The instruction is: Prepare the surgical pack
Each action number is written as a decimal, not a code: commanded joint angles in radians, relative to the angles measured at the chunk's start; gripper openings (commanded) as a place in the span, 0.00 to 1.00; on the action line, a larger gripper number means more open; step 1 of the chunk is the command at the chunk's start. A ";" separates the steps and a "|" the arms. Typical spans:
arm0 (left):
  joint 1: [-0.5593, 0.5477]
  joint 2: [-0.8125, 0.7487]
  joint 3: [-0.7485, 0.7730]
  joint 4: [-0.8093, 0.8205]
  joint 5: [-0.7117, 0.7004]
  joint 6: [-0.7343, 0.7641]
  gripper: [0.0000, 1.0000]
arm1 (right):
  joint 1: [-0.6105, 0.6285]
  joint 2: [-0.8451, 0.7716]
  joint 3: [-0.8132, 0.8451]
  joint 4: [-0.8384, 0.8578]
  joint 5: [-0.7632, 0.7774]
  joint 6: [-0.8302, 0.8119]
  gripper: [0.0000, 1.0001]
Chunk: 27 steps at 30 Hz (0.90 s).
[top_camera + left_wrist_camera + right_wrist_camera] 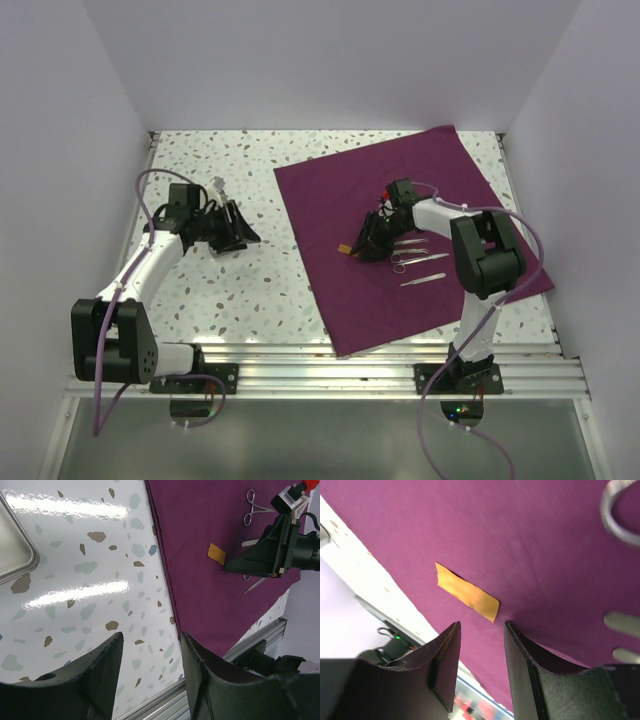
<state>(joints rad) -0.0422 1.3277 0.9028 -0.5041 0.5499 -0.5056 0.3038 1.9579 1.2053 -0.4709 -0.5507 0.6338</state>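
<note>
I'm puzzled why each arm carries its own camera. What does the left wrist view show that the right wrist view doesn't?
Only the left wrist view shows the corner of the steel tray and the right gripper from outside, open, hovering beside the strip. Only the right wrist view shows a small green light past the table's edge. Both show the purple cloth, the orange strip lying on it, and parts of the steel instruments.

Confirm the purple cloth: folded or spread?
Spread. The plum-purple fabric cloth lies open as one flat square, steel scissors-like instruments and orange strip exposed on top.
</note>
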 commanded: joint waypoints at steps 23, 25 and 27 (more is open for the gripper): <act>-0.030 -0.047 -0.030 0.024 0.033 -0.008 0.54 | -0.014 -0.025 -0.178 0.380 0.092 0.307 0.24; -0.030 -0.047 -0.031 0.024 0.033 -0.008 0.54 | -0.017 -0.025 -0.178 0.383 0.095 0.305 0.18; -0.030 -0.047 -0.031 0.026 0.033 -0.008 0.54 | -0.019 -0.030 -0.176 0.391 0.091 0.297 0.14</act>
<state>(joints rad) -0.0662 1.3094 0.8738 -0.5030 0.5636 -0.5053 0.2947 1.9198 1.0370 -0.1265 -0.5144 0.9314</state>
